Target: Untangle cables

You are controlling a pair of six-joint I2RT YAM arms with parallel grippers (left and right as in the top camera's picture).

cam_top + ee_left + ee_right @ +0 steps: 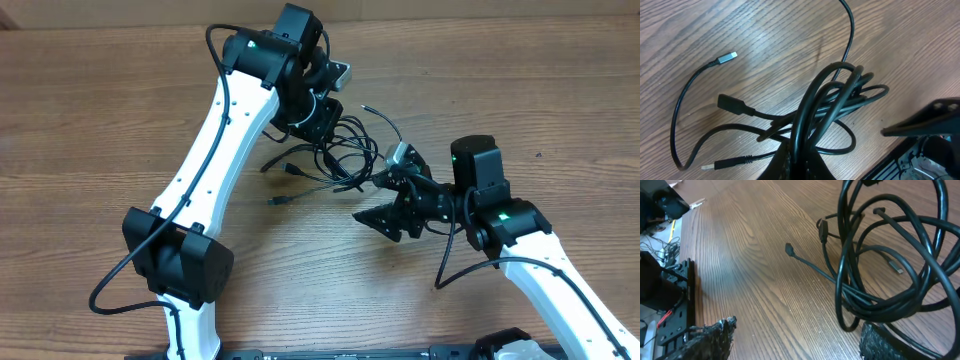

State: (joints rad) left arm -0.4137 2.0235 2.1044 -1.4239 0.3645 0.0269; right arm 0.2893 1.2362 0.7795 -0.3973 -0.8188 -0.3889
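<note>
Wooden table (pixel 90 110), overhead view. Cables (pixel 350 150): 1 tangled black bundle near the table's centre, between my 2 claws, loose ends trailing left. My left claw (pixel 322 128) is pinched fully closed on the bundle's loops. My right claw (pixel 800 327) gapes wide, clamping nothing; loops hang just beside 1 finger (pixel 890 340). Silver plug tip (pixel 727 57) hangs above the wood.
</note>
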